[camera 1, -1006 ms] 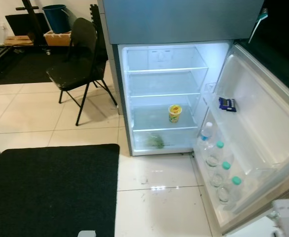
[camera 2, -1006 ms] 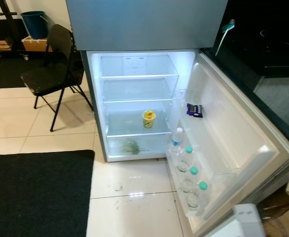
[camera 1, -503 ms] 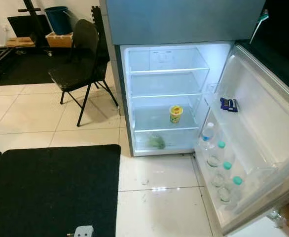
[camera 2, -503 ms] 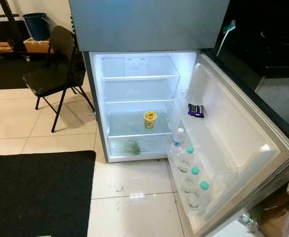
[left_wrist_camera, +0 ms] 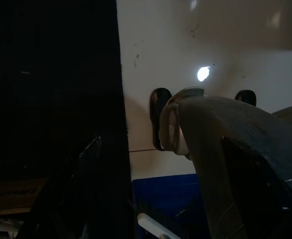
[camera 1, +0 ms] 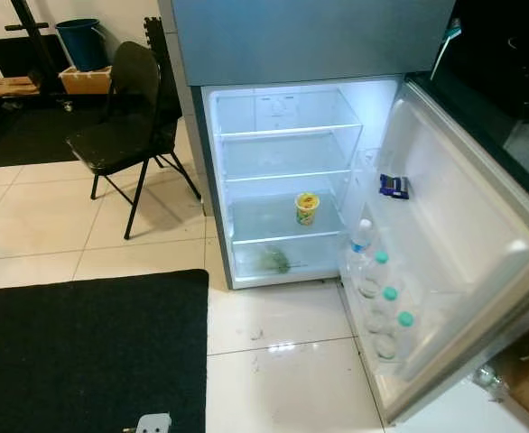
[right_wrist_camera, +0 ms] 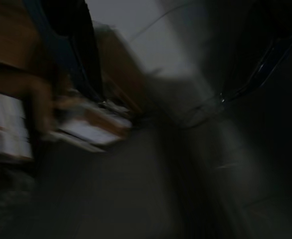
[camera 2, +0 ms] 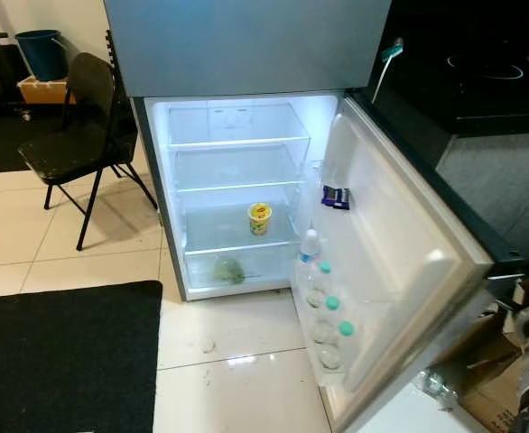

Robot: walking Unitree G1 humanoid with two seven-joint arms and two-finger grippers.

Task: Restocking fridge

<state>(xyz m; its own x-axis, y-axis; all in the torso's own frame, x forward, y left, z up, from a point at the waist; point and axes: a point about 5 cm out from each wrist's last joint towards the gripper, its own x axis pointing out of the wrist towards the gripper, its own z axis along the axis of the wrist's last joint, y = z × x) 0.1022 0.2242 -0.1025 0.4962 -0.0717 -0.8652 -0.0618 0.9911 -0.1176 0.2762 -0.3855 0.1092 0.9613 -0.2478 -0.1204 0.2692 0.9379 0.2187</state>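
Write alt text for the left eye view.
An open fridge with mostly bare shelves holds a yellow cup on a lower shelf. Four water bottles stand in the bottom rack of its door. A black chair and black mat lie left.

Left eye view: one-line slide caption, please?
Open fridge with yellow cup on a shelf, bottles in the door rack.

Blurred, dark right wrist view

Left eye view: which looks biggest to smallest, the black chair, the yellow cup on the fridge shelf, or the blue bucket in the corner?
1. Black chair, clearly largest.
2. Blue bucket, though it stands farther off, so it looks smaller than it is.
3. Yellow cup, smallest.
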